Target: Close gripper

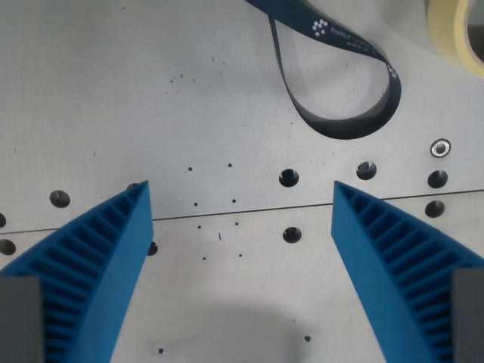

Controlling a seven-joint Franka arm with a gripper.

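Note:
My gripper (240, 189) has two blue ribbed fingers, one at the wrist view's left (91, 257) and one at the wrist view's right (393, 249). They stand wide apart, so the gripper is open. Nothing is between them. Below them lies a grey metal table (113, 91) with round holes and a seam across it.
A dark blue lanyard strap (344, 125) with white print loops at the top of the wrist view's right. A roll of pale yellow tape (454, 30) sits in the top right corner. A bolt head (440, 147) is at the right edge.

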